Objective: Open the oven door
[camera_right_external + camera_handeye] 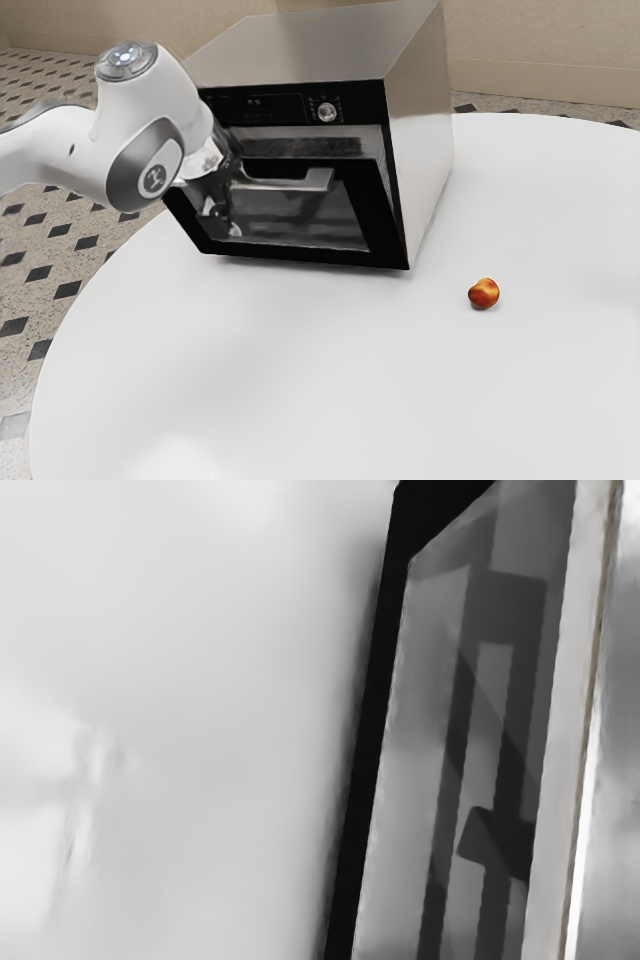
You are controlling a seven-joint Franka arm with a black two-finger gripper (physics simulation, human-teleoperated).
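Oven door is on the front of the oven, which stands on the counter; door's ajar, top edge tipped out a bit, face toward the ext. view's lower edge, long axis side to side. Handle runs the same way, approx. parallel w/ the top edge. Gripper is at the handle's end on the ext. view's left; can't tell if the fingers are clenched or released, prob. touching the door.

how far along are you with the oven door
Done: the door is ajar, its top edge tipped out below the control panel. In hand: my arm reaches to its handle. Left: most of the downward swing, as it stands steep.
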